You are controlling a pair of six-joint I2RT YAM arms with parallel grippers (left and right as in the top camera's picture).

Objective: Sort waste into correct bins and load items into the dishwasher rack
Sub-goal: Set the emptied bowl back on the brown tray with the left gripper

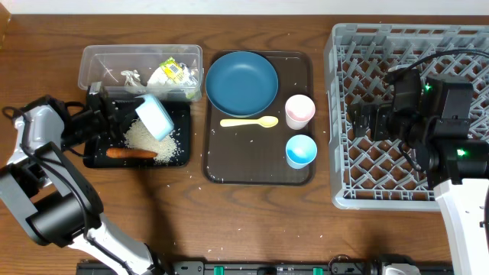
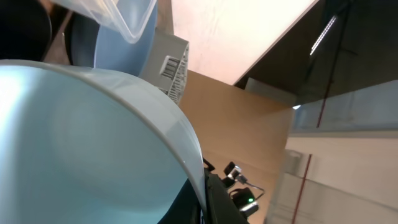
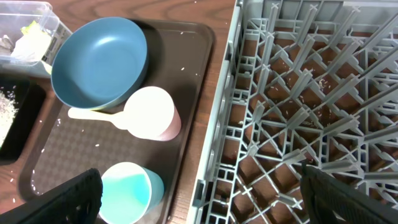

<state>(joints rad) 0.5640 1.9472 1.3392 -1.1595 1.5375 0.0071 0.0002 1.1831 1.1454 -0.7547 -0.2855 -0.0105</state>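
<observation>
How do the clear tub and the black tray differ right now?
The clear tub is see-through with taller walls; the black tray is opaque and shallow. The tub holds crumpled white paper and a printed wrapper; the tray holds rice and a carrot. The light blue bowl tilts over the tray, not the tub. Both are rectangular, of similar footprint.

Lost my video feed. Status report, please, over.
Left end effector shut on light blue bowl, tipped over black tray. Right end effector open over dishwasher rack, empty. Rice, carrot in tray.
</observation>
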